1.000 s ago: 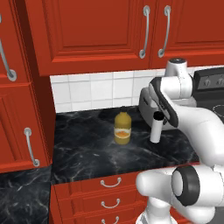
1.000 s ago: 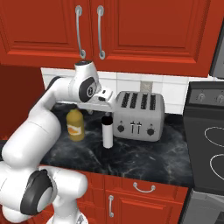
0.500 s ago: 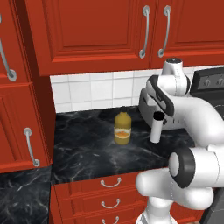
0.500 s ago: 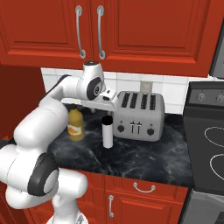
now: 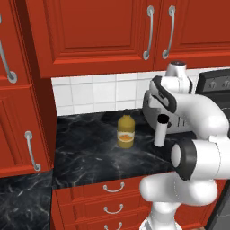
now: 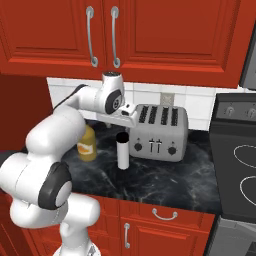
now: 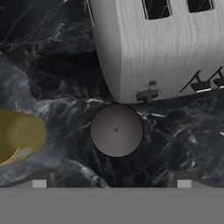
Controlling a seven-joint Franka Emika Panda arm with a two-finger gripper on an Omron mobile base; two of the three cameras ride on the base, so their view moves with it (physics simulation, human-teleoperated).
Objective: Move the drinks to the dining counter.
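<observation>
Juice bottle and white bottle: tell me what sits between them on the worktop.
Nothing: bare black marble worktop separates the juice bottle from the white bottle, clearest in the left base view.

White bottle (image 6: 122, 150) stands between juice bottle (image 6: 88, 143) and toaster (image 6: 160, 131) on worktop (image 6: 170, 180).

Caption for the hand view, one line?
Open pincer poised above the white bottle's black cap, toaster behind, juice bottle beside.

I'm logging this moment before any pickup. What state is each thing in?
White bottle: upright on the worktop, capped, ungrasped.
Juice bottle: upright, capped, standing apart from the white bottle.
Gripper: open, directly above the white bottle's cap.
Toaster: upright, slots empty.
Upper cabinets: doors shut.
Drawers: shut.
</observation>
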